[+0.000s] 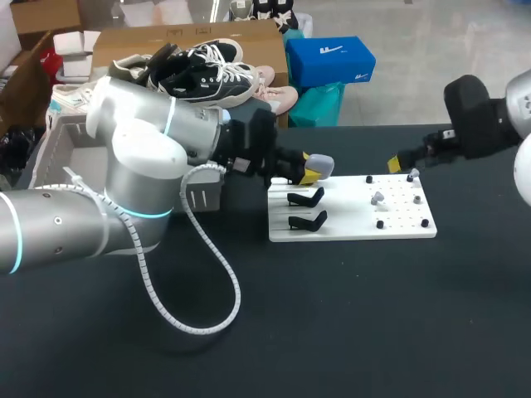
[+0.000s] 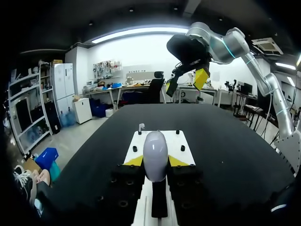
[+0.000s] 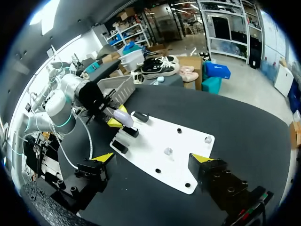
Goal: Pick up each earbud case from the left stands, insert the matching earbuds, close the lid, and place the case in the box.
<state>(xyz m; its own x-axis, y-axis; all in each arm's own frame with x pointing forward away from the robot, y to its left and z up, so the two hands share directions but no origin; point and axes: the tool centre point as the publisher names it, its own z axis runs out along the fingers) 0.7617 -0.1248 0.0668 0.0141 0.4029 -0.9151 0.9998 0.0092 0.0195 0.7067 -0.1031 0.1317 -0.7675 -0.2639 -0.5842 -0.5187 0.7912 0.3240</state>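
My left gripper [image 1: 310, 172] is shut on a lavender earbud case [image 1: 320, 164], held just above the far left corner of the white board [image 1: 348, 225]. In the left wrist view the closed case [image 2: 155, 154] sits between the yellow fingertips [image 2: 134, 161]. Three empty black stands [image 1: 305, 198] remain on the board's left part. Two small earbuds [image 1: 377, 198] [image 3: 168, 151] rest among black pegs on its right part. My right gripper [image 1: 401, 162] [image 3: 153, 158] hangs open over the board's far right corner, holding nothing.
A grey open box [image 1: 62, 149] [image 3: 115, 87] stands at the table's far left, behind my left arm. A white cable [image 1: 207, 274] loops from that arm onto the black tabletop. Small black pegs [image 1: 425, 222] stick up from the board.
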